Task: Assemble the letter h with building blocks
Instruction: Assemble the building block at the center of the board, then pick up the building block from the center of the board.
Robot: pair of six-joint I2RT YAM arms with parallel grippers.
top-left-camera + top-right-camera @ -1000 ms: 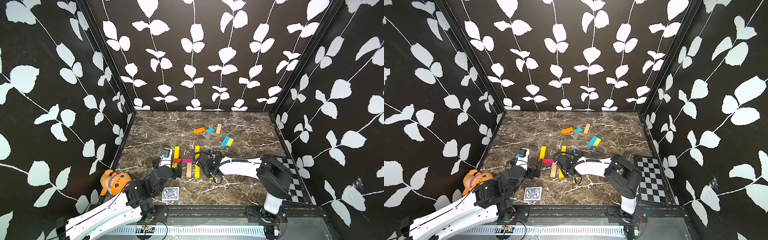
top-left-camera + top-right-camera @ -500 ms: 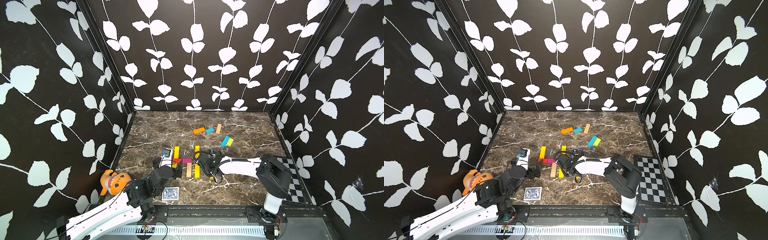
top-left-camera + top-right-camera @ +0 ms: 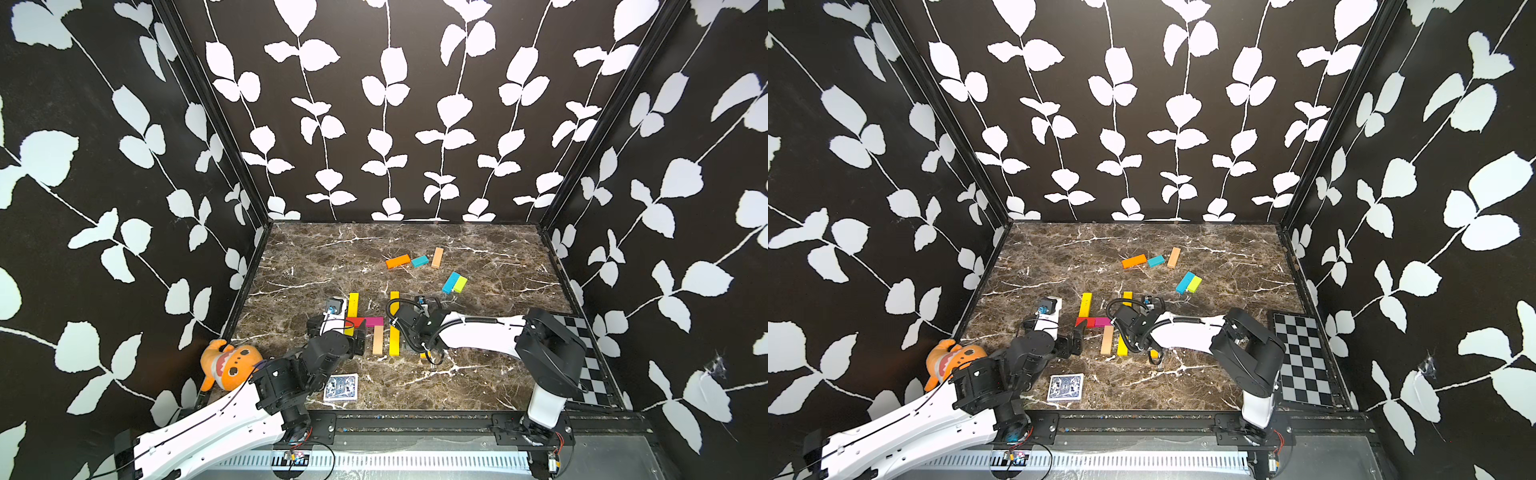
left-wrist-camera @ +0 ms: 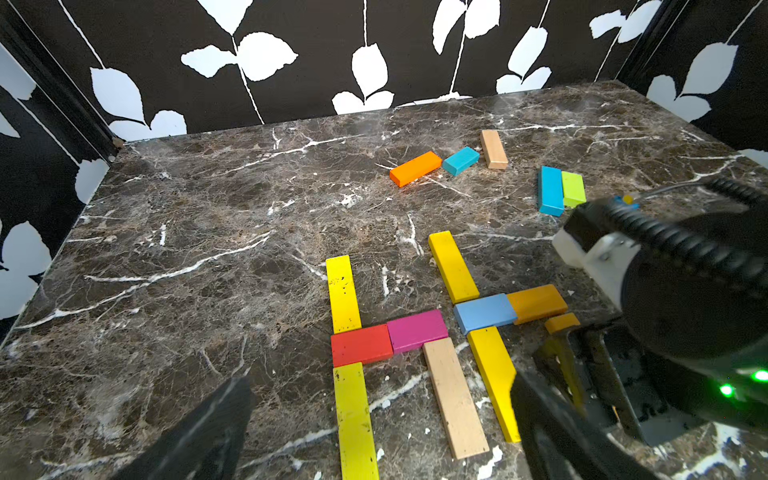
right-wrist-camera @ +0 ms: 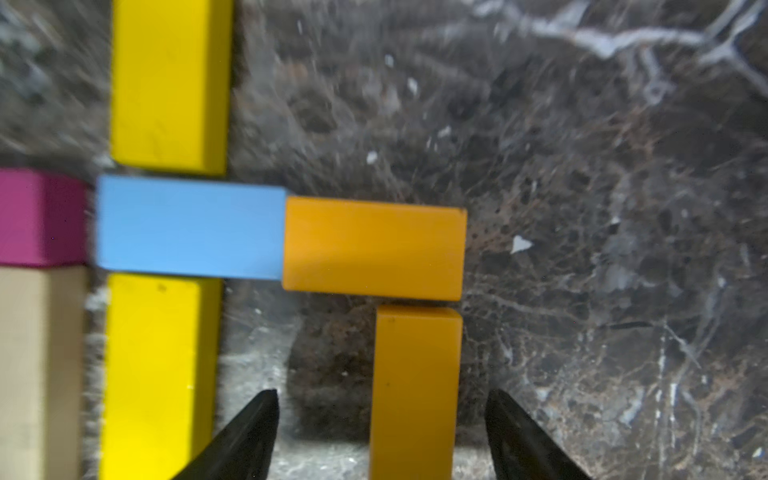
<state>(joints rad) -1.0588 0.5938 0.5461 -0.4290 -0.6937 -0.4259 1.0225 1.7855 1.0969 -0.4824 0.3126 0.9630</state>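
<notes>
Right gripper point(image 5: 381, 394) astride amber bar point(image 5: 415, 353), edges clear

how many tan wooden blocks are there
2: the far tan block lies next to a teal block; the near tan block ends against the pink block. Others may be hidden.

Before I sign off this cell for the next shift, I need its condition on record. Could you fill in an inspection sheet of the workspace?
Surface: brown marble table, no spill seen.
Job's things: h with yellow stem, blue and orange crossbar, orange leg, flat; second h beside it; five loose blocks farther back.
Clutter: playing card near the front edge; plush toy by the left arm; checkerboard by the right arm.
Grippers: right gripper open, astride the orange leg, not touching; left gripper open, empty.
Cables: coiled cable along the right arm.
Surroundings: black leaf-patterned walls on three sides.
</notes>
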